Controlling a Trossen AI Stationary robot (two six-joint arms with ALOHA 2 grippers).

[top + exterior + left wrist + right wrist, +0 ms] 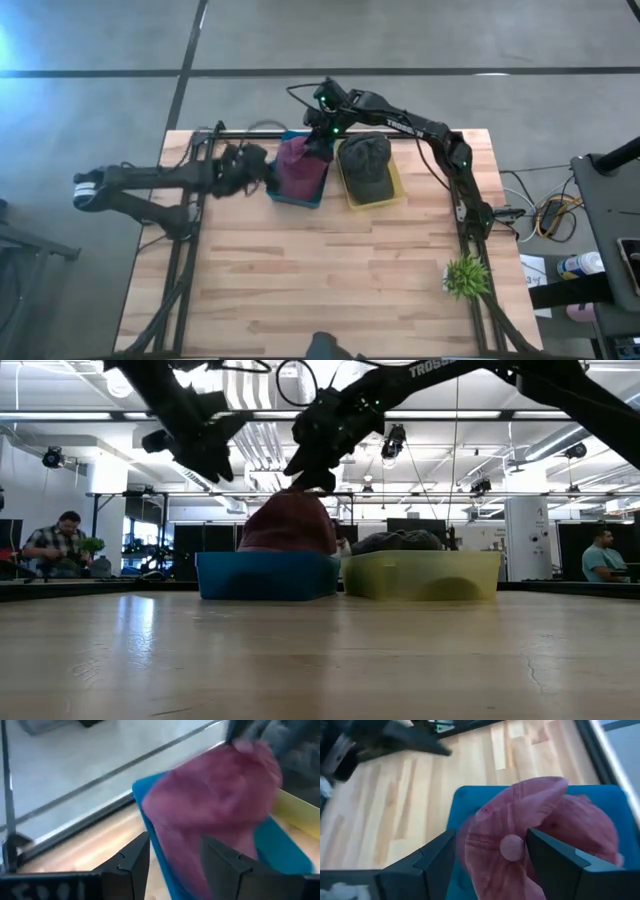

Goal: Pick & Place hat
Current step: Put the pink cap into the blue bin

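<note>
1. The soft maroon fabric cap (300, 168) sits in the shallow blue plastic bin (283, 196) at the back of the pale wooden table (330, 280), the right gripper (490, 851) directly above its crown with fingers spread — the release step of the placing, by the look of it.
2. The left gripper (172, 862), also spread and holding nothing, hovers just beside the bin's left edge.
3. Next door, touching the blue bin, a dark grey cap (366, 165) fills the yellow plastic bin (352, 195).
4. The maroon cap's crown button faces up toward the right wrist camera; in the right wrist view its brim seems to jut past the crown, but which way the long axis runs across the table cannot be told.
5. Next move, on this evidence — lift the right arm straight up, clear of the fabric, without snagging it.
</note>
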